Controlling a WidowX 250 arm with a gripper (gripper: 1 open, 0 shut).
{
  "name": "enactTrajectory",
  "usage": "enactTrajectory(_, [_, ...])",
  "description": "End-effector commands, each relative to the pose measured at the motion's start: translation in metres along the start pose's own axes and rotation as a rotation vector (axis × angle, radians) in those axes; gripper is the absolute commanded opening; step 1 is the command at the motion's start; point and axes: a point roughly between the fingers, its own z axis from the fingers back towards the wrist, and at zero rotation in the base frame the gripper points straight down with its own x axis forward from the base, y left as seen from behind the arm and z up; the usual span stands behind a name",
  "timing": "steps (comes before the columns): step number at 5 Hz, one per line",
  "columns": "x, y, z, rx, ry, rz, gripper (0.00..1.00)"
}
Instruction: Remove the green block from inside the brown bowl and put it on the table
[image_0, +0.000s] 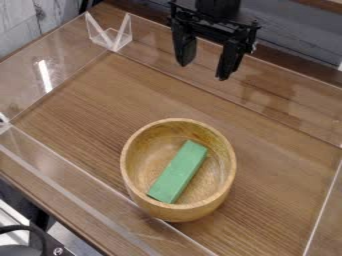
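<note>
A bright green block (179, 172) lies flat and diagonal inside the round light-brown wooden bowl (135, 147), which rests on the wood-grain table (94, 100) toward the near side. My black gripper (202, 55) hangs well above and behind the bowl, at the top of the view, pointing down. Its two fingers stand apart with nothing between them, so it is open. It touches neither the bowl nor the block.
Low clear acrylic walls (80, 190) edge the table on all sides. A clear folded acrylic piece (110, 32) stands at the back left corner. Bare wood surrounds the bowl to the left, right and behind.
</note>
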Motion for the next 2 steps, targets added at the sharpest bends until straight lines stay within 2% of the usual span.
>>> enactTrajectory(1, [-0.009, -0.004, -0.005, 0.000, 0.011, 0.001, 1.00])
enactTrajectory(2, [-0.036, -0.015, -0.008, 0.003, -0.021, -0.005, 1.00])
